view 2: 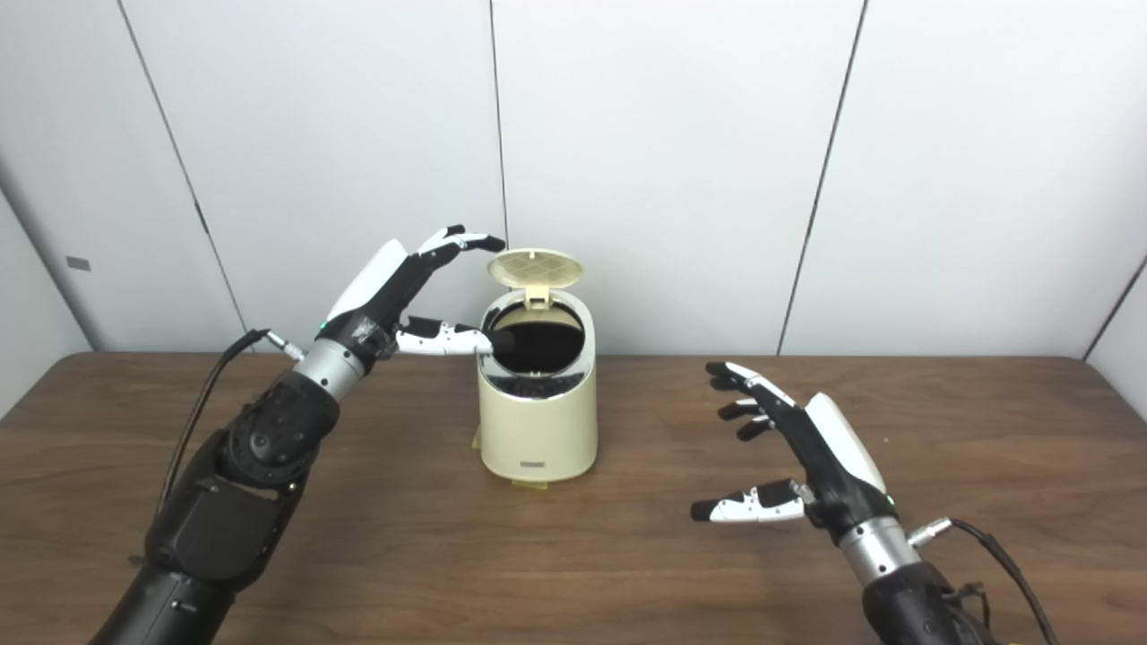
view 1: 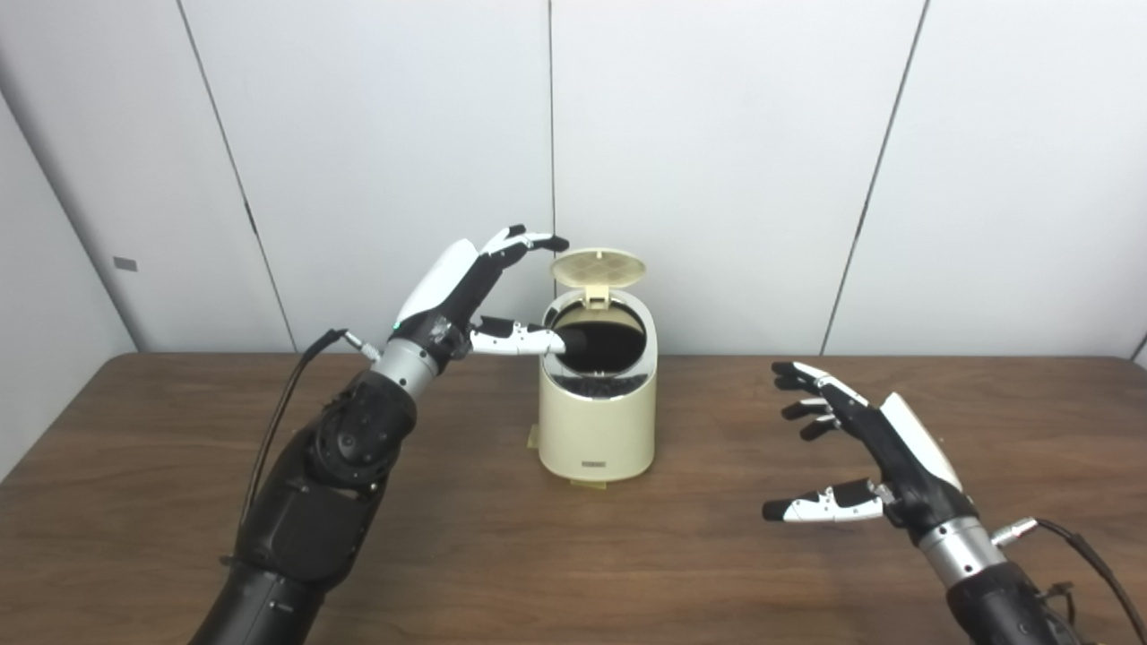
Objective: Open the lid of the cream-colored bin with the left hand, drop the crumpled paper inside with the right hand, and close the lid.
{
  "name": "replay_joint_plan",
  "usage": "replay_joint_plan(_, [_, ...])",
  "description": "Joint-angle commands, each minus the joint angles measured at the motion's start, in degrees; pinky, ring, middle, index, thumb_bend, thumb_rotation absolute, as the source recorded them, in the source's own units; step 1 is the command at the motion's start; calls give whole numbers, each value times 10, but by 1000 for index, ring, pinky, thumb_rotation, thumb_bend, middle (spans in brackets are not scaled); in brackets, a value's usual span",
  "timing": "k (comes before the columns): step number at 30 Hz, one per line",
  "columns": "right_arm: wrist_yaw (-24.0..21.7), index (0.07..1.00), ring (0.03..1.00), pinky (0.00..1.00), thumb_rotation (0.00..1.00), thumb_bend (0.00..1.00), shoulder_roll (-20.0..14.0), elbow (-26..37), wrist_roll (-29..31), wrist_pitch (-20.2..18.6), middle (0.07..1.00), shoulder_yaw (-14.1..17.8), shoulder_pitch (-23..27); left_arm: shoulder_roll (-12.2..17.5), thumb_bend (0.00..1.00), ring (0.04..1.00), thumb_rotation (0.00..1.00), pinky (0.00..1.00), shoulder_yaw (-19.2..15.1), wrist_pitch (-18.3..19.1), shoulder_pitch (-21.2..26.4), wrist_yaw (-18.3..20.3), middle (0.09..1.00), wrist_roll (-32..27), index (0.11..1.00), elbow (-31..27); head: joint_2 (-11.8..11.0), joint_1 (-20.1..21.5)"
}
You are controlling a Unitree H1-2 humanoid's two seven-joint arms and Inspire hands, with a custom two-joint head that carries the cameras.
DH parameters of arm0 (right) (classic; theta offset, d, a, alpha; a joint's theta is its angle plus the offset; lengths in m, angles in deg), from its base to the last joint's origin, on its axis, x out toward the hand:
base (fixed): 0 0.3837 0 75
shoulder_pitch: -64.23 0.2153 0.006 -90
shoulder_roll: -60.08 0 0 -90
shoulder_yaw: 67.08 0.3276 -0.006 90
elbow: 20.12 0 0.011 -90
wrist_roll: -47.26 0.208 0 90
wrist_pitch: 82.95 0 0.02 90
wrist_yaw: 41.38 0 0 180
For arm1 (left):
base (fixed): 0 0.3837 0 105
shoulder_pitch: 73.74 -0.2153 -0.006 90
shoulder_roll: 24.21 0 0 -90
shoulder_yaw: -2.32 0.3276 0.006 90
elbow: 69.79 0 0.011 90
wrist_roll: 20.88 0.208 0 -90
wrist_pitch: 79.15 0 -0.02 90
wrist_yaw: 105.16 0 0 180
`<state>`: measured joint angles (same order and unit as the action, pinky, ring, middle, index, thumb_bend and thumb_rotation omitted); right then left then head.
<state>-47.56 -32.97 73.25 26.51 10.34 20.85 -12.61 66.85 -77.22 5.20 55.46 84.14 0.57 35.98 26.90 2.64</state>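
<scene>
Our left hand (view 1: 466, 296) hovers at nine o'clock of the cream-colored bin (view 1: 598, 421), fingers spread and grasping nothing, thumb reaching over the rim, fingertips near the raised lid (view 1: 598, 268). The bin stands mid-table (view 1: 573, 573). At four o'clock, well apart, our right hand (view 1: 860, 448) hangs released, empty.

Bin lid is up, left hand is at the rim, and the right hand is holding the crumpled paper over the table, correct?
Not quite. The right hand is open and holds nothing; no crumpled paper shows in either view. The rest stands: in the left eye view the lid of the bin is up and the left hand is at the rim.
</scene>
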Motion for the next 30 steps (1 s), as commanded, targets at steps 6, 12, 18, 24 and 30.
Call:
replay_joint_plan(6, [10, 845, 722, 601, 40, 871, -1, 19, 3, 10, 827, 4, 21, 41, 944, 1000, 498, 907, 35, -31, 32, -20, 854, 97, 827, -26, 2, 2])
replay_joint_plan(12, [10, 847, 724, 607, 57, 865, 0, 21, 2, 9, 829, 2, 21, 45, 943, 1000, 445, 901, 41, -41, 33, -11, 852, 113, 832, -28, 4, 6])
replay_joint_plan(18, [11, 846, 727, 608, 60, 865, 1, 27, 0, -1, 833, 4, 18, 47, 944, 1000, 462, 908, 46, -51, 31, -1, 864, 108, 843, -28, 6, 8])
replay_joint_plan(24, [12, 850, 731, 603, 74, 861, 1, 29, -2, -4, 833, 4, 17, 50, 940, 1000, 487, 898, 47, -67, 29, 8, 864, 101, 850, -32, 9, 9])
replay_joint_plan(30, [13, 851, 730, 603, 54, 860, 3, 29, -4, -2, 835, 2, 17, 56, 936, 1000, 483, 865, 47, -87, 19, 8, 848, 107, 838, -48, 11, 11])
